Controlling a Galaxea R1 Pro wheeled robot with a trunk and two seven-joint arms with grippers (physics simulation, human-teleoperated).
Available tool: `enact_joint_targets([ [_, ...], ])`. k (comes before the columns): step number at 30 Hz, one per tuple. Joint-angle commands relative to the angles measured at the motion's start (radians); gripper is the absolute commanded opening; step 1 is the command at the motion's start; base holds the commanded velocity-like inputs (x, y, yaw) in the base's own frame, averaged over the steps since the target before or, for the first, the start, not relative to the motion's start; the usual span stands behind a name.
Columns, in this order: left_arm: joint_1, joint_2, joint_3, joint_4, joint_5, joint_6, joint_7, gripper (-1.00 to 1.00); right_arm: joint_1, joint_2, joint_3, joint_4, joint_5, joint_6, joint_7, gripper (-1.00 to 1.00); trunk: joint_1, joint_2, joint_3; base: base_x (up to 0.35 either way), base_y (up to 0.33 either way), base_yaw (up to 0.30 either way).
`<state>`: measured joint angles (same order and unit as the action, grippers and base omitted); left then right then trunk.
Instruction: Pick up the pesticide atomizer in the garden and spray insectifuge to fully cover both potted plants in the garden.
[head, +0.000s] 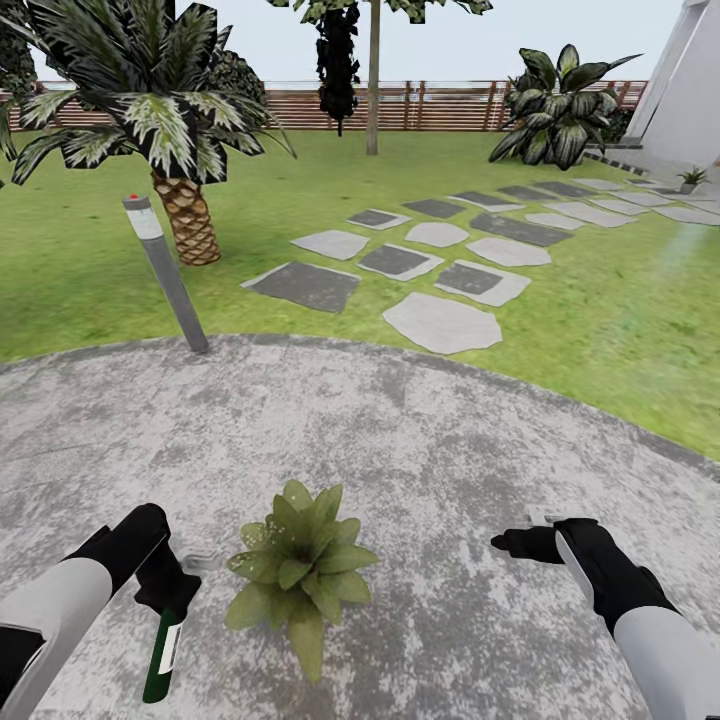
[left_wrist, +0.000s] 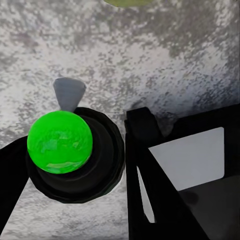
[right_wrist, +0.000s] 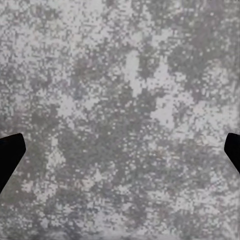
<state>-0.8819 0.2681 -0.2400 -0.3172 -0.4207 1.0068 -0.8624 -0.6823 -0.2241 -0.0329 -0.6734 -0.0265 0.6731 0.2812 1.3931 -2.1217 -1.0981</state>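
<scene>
A potted plant (head: 300, 570), a low rosette of pointed light-green leaves, sits on the grey paving just in front of me, with pale specks on its left leaves. My left gripper (head: 165, 590) is shut on the pesticide atomizer (head: 160, 655). Its dark green bottle with a white label hangs below my hand, and its whitish spray head (head: 203, 560) points at the plant. In the left wrist view the atomizer (left_wrist: 60, 142) appears as a bright green round part in a dark ring between my black fingers (left_wrist: 147, 130). My right gripper (head: 515, 543) is open over bare paving to the plant's right.
A grey bollard post (head: 165, 270) leans at the paving's edge, with a palm (head: 185, 215) behind it. Stepping stones (head: 440, 322) cross the lawn toward a white building. A small plant (head: 690, 180) stands far off there. A wooden fence (head: 430, 105) closes the back.
</scene>
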Motion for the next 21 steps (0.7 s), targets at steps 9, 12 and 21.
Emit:
enact_joint_targets([
  [9,0.0,-0.001,-0.001,-0.003,-0.01,0.003,-0.01,-1.0,0.0,0.0,-0.002,-0.002,-0.003,0.006,0.003,1.0,0.0,0.0,-0.001,-0.027,-0.052,0.158],
  [12,0.0,0.0,-0.001,-0.002,-0.01,0.003,-0.01,-1.0,0.0,0.0,-0.002,-0.002,-0.003,0.006,0.003,1.0,0.0,0.0,-0.001,-0.132,-0.221,0.008],
  [21,0.001,0.0,-0.001,-0.002,-0.01,0.002,-0.009,-1.0,0.0,0.0,-0.002,-0.002,-0.003,0.006,0.003,1.0,0.0,0.0,-0.001,-0.036,-0.046,0.075],
])
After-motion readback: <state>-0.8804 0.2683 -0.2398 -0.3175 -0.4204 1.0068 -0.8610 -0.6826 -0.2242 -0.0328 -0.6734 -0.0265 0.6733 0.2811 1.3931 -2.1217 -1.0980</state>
